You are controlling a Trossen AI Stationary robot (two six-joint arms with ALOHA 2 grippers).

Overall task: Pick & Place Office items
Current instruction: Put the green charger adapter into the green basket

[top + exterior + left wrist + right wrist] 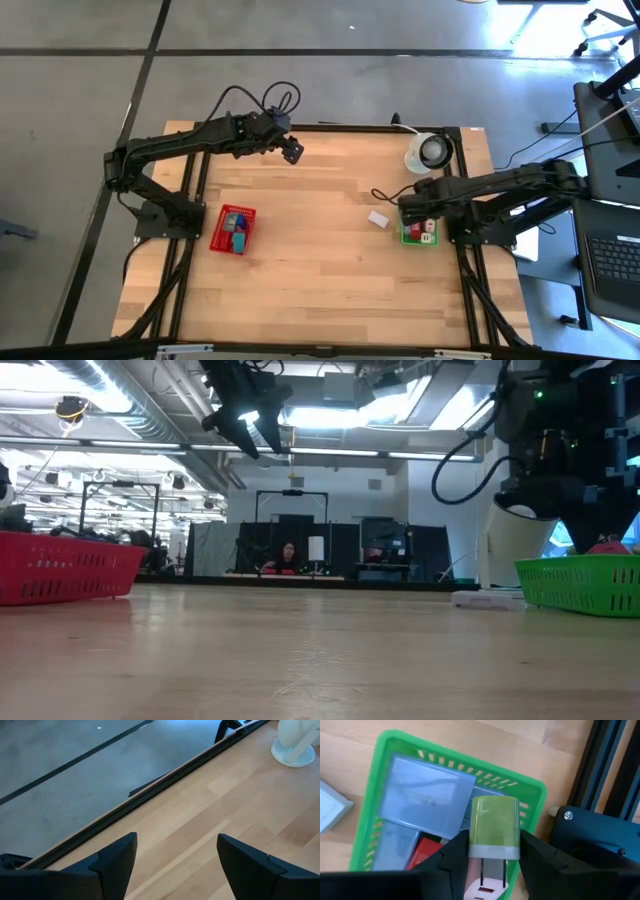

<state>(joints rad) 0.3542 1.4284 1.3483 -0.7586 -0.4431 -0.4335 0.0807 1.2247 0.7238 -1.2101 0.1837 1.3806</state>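
Observation:
My right gripper is shut on a small yellow-green block, which has a pale band and two metal prongs at one end. It hangs over the green basket at the table's right side. The basket holds pale lavender blocks and a red one. My left gripper stands open and high over the table's far left part, with nothing between its fingers. A red basket with several small pieces sits at the left. My right gripper pinches the green block between its two fingers, at the end with the pale band. The fingers come from above, pointing down. The block's green end sticks out past the fingertips over the inside of the green basket. I cannot tell whether it touches the pieces beneath.
A small white flat piece lies on the wood just left of the green basket. A white round lamp stands at the far right. The black frame rail runs close along the basket's right side. Bare wood lies between the two baskets.

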